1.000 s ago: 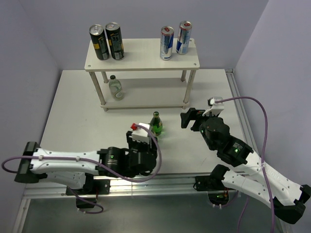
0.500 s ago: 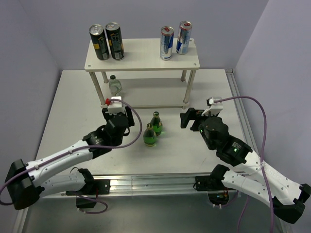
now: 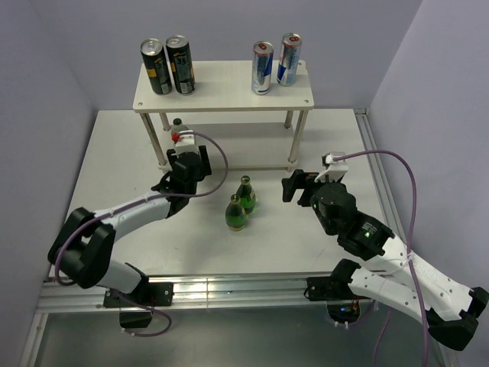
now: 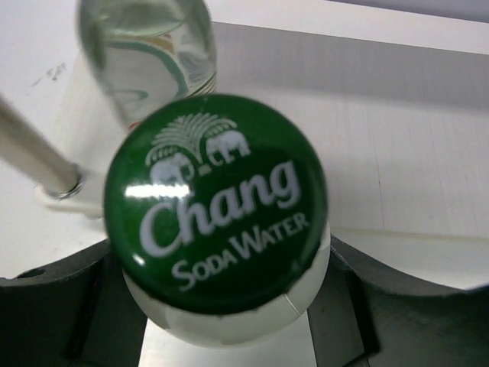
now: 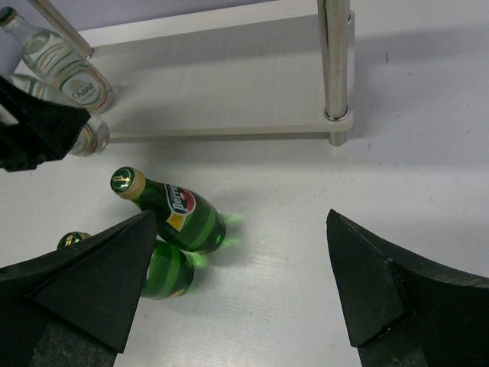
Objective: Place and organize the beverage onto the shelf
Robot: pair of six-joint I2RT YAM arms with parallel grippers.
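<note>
The left hand (image 4: 225, 329) was clamped at a fairly wide setting around a clear soda-water bottle (image 4: 218, 202), whose green cap filled the left wrist view between the dark jaws. The hand held the bottle at the left front corner of the lower board of the shelf (image 3: 229, 92), near the front left leg (image 4: 38, 157). Whether its base rested on the board could not be told. Just behind it, a second clear bottle (image 4: 149, 46) stood on that lower board.

The right hand (image 5: 237, 283) hung wide apart with nothing in it, over the surface (image 3: 107, 153) in front of the shelf's right side.

Between the two hands, two green bottles (image 3: 245, 193) (image 3: 236, 212) stood close together on the surface, apart from the shelf. The shelf stood at the far side of the surface. Its top board carried two dark cans (image 3: 157, 67) at the left end and two blue-and-silver cans (image 3: 262, 67) towards the right end, all upright.
</note>
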